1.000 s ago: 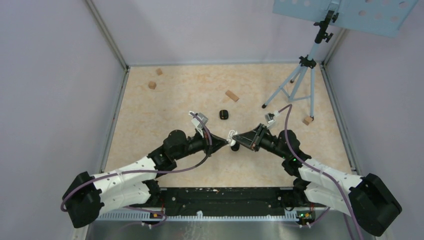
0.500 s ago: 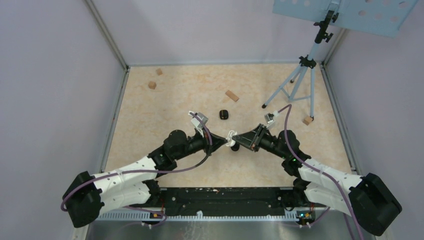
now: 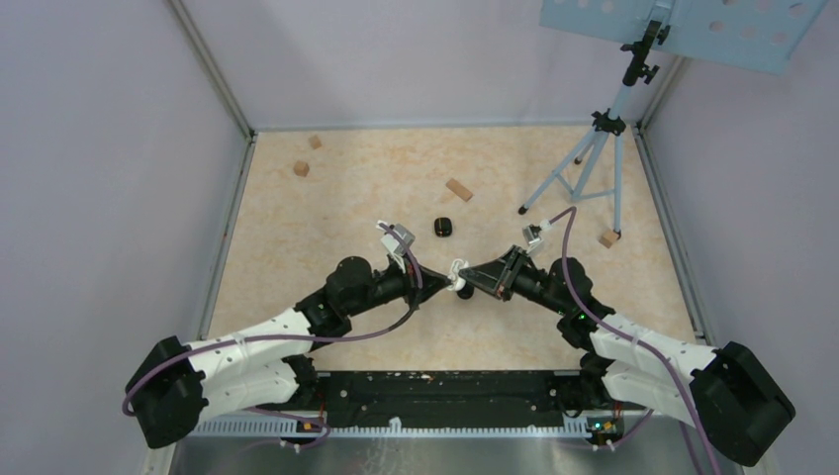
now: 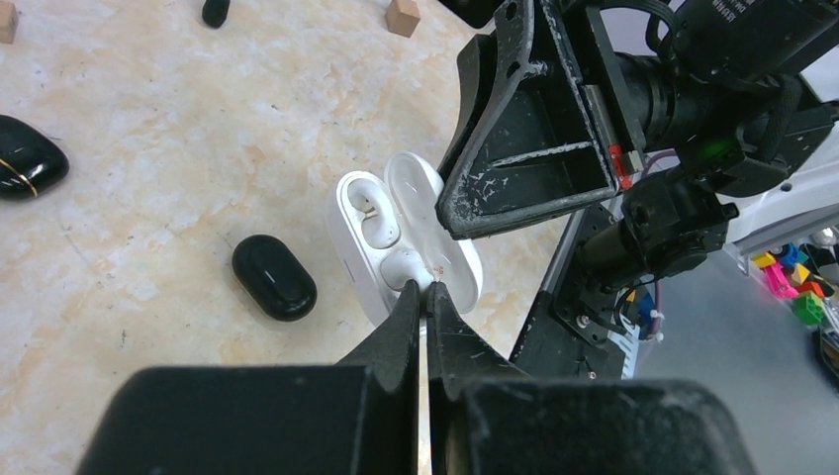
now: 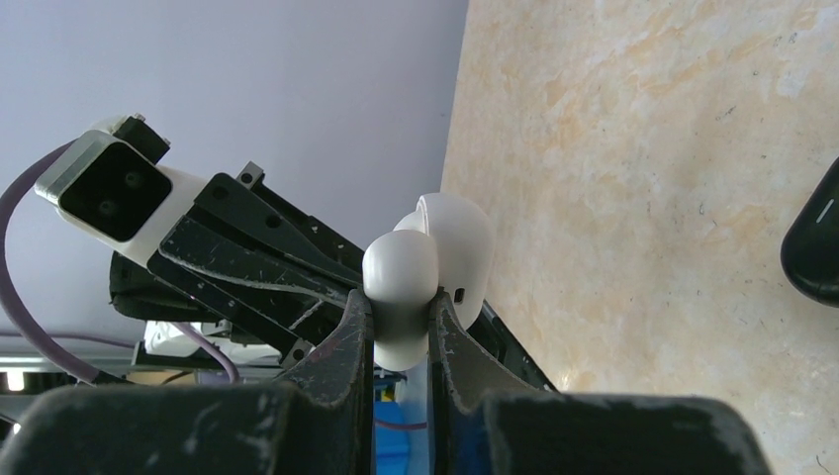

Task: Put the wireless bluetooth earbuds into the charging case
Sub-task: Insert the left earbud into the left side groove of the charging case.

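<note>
- Currently, left pincer (image 4: 425, 293): clenched, jaws together, tips touching the near white earbud (image 4: 402, 266); whether it pinches the bud, I cannot tell.
- Right pincer (image 5: 401, 315): grasping the white charging case (image 4: 348, 252) and holding it above the surface (image 4: 148, 79), between the two arms.
- White charging case: lid open, tilted, interior facing the left wrist camera.
- Second white earbud (image 4: 370, 212): not in the case's farther pocket.
- Black oval case (image 4: 274, 278): lying on the surface just beside the white case.
- Another black case (image 4: 24, 158): at the left edge of that view, well apart.
- Wooden block (image 4: 403, 16): at the top edge, on the surface.
</note>
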You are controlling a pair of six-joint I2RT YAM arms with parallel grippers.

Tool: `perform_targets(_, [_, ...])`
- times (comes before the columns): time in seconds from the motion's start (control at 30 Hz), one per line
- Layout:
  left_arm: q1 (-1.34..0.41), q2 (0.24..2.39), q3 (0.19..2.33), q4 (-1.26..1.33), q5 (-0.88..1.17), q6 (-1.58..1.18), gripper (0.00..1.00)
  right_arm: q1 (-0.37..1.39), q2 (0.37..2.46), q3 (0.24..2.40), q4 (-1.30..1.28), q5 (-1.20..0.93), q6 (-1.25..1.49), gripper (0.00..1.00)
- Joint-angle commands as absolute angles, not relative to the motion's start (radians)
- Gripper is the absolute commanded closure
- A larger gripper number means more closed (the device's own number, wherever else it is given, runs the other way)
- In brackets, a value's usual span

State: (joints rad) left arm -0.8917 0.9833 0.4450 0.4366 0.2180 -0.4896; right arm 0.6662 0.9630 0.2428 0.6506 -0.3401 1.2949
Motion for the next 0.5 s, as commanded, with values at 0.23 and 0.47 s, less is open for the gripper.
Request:
perform_targets(0.23, [-0.893, 1.009, 0.499, 0.379, 0.231, -0.451, 0.77, 0.68, 0.963, 0.265, 0.717, -0.33, 1.303, 1.0])
perform_targets(0.47, [-0.893, 0.959, 0.549, 0.288, 0.189, -0.426, 0.55, 0.679, 0.961, 0.259, 0.712, -0.328, 1.301, 1.0])
